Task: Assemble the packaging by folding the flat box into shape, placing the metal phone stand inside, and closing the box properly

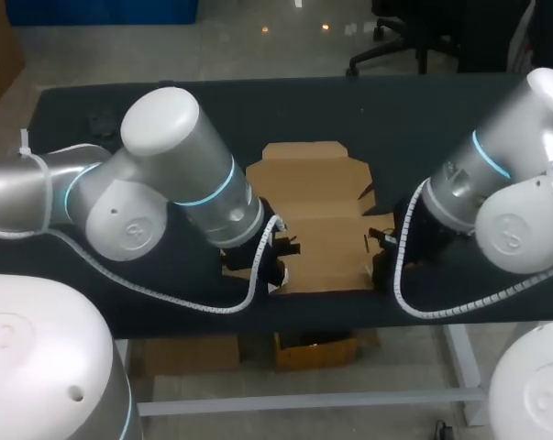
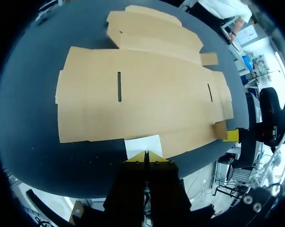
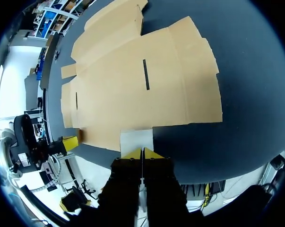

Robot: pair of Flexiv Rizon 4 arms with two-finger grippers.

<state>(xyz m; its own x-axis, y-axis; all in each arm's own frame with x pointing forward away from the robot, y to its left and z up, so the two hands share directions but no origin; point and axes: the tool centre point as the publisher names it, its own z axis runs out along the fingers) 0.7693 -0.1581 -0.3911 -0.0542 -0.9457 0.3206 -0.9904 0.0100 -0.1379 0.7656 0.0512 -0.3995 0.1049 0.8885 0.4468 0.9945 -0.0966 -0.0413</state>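
Early stage: flat box (image 1: pixel 317 215) lies unfolded at the tabletop's (image 1: pixel 404 119) front edge, mid. Our L gripper (image 2: pixel 146 156) & R gripper (image 3: pixel 142 152) both have tips closed together, each at a near-edge flap (image 2: pixel 143 144). Folding, stand (not seen) & closing all left, we reckon.

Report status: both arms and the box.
Left gripper and right gripper shut on flat box near-edge flaps. Box unfolded, flat on table. Phone stand not in view; nothing blocking.

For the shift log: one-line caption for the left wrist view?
Left tool, tips together, at the pale tab on the near edge of the flat cardboard box on the dark table.
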